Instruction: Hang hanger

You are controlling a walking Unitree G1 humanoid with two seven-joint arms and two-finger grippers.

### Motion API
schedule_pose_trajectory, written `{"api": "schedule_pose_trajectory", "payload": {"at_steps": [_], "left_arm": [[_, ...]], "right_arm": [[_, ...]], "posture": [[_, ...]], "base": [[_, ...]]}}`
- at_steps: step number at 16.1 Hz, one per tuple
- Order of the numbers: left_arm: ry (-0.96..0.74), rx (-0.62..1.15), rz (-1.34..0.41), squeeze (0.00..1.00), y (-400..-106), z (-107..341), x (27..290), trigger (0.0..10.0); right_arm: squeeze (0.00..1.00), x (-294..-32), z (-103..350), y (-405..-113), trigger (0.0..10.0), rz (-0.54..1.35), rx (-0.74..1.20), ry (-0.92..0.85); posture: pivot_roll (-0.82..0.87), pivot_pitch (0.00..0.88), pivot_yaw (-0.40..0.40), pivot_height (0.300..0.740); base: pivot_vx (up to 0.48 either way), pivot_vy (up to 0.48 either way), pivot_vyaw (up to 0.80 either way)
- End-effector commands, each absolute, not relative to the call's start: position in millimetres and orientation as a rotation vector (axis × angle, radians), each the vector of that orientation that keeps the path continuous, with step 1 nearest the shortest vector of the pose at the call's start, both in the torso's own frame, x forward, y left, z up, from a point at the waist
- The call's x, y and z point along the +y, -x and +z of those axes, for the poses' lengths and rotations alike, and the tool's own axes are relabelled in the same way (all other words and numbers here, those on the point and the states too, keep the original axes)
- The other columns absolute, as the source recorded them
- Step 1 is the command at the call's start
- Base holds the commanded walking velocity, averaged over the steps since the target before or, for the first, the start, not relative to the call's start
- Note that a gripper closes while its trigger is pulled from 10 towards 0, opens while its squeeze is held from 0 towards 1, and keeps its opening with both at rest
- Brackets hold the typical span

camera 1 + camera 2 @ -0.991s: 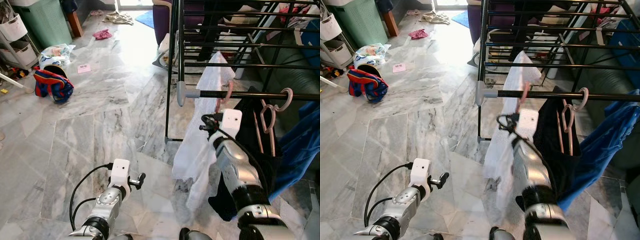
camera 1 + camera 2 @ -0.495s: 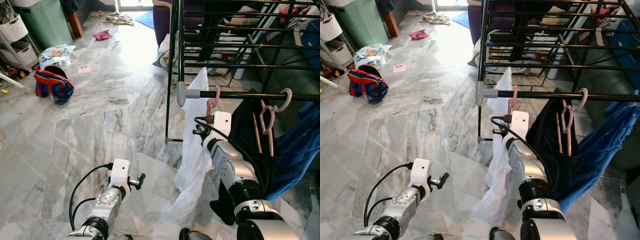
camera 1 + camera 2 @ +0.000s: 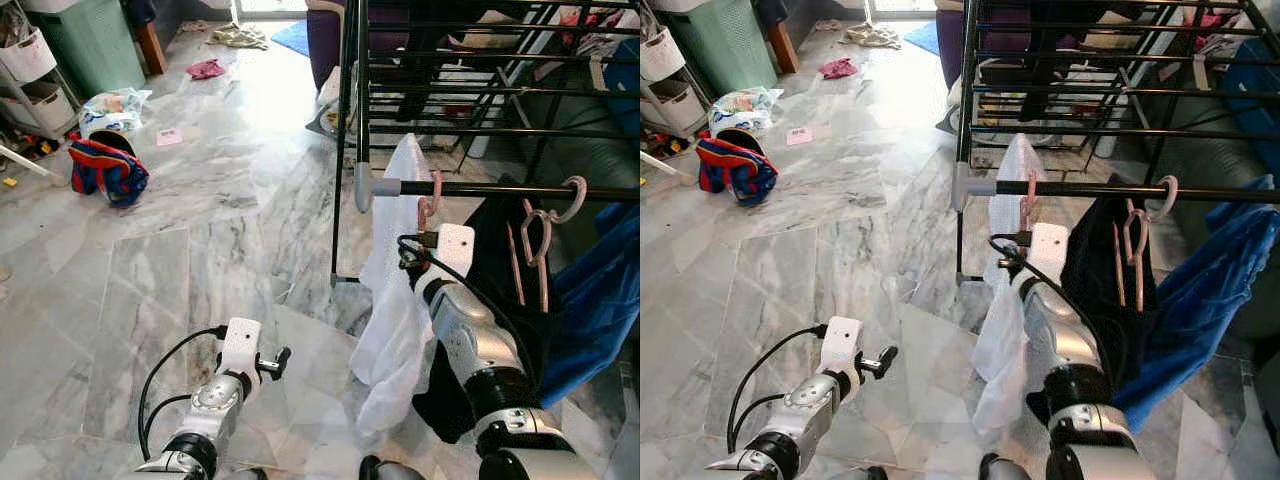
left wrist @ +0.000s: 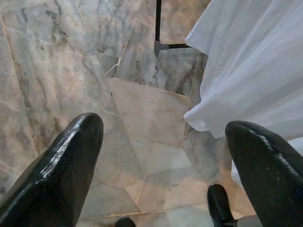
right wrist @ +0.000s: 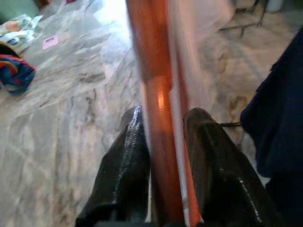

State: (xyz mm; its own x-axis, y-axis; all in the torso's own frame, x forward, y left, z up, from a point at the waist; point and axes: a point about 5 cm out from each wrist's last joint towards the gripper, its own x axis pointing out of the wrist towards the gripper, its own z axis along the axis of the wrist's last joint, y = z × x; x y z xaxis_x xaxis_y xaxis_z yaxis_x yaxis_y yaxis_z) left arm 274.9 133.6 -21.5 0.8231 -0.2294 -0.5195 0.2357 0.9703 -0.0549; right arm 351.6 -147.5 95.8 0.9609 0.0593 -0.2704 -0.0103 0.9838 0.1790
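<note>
A pink hanger (image 3: pixel 430 195) carrying a white garment (image 3: pixel 395 300) has its hook at the black rail (image 3: pixel 480 188) of the drying rack, close to the rail's grey end cap (image 3: pixel 365 187). My right gripper (image 3: pixel 408 255) is just below the rail, shut on the hanger's pink stem (image 5: pixel 158 142); the fingers (image 5: pixel 125 156) press it from both sides. My left gripper (image 3: pixel 283 357) hangs low over the marble floor, open, with its fingers (image 4: pixel 57 170) wide apart and nothing between them.
A second pink hanger (image 3: pixel 535 240) with a dark garment (image 3: pixel 495 260) hangs further right on the same rail, beside a blue garment (image 3: pixel 600 290). The rack's upright (image 3: pixel 345 120) stands ahead. A red-blue bag (image 3: pixel 105 170), a green basket (image 3: pixel 95 40) and scattered clothes lie at the far left.
The right gripper carried the hanger left along the rail toward the grey end cap, then eased slightly back right. The white garment swung with it. The left arm stayed still.
</note>
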Motion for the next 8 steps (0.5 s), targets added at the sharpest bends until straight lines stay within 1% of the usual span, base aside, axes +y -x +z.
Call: {"api": "schedule_pose_trajectory", "payload": {"at_steps": [1, 5, 8], "left_arm": [[-0.024, 0.571, -0.247, 0.0, -273.2, -23.7, 136.7, 10.0], [-0.026, 0.571, -0.245, 0.0, -273.4, -23.5, 137.7, 10.0], [-0.024, 0.573, -0.248, 0.0, -272.9, -23.9, 137.0, 10.0]], "right_arm": [[1.0, -150.2, 103.2, -351.2, 10.0, 0.021, 0.228, -0.143], [1.0, -149.7, 112.1, -342.9, 10.0, 0.009, 0.132, -0.07], [1.0, -150.1, 113.4, -333.7, 10.0, -0.011, 0.101, -0.031]], "posture": [[-0.09, 0.145, 0.038, 0.74], [-0.09, 0.148, 0.039, 0.74], [-0.1, 0.153, 0.04, 0.74]], "base": [[0.0, 0.0, 0.0], [0.0, 0.0, 0.0], [0.0, 0.0, 0.0]]}}
